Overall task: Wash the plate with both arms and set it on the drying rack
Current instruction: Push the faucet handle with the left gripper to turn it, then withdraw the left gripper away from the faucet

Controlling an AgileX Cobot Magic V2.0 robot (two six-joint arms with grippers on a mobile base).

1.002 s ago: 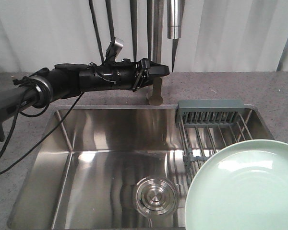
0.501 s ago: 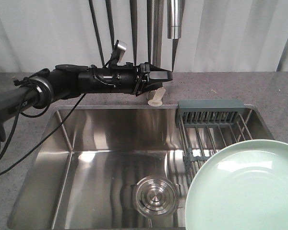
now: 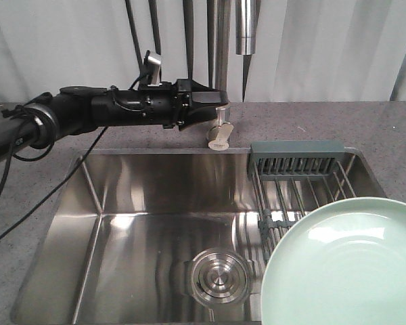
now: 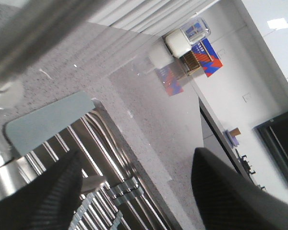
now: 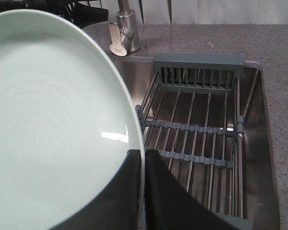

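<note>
The plate fills the lower right of the front view. It is cut off by the right and bottom edges and hides the near part of the rack. Whether it touches the bars cannot be told.

The right claw does not show in the front view. Its wrist view shows two dark fingers closed on the plate's rim, one on each face. There the plate is cut off at left and bottom, and its rim overlaps the rack's left edge.

The left claw lies level above the tabletop behind the sink, at the faucet. From the front its gap is not legible, and contact with the lever cannot be confirmed. Its wrist view shows the fingers spread wide with nothing between them. A blurred steel tube crosses the upper left, and the rack's end piece lies beyond.

The drain shows only in the front view.
</note>
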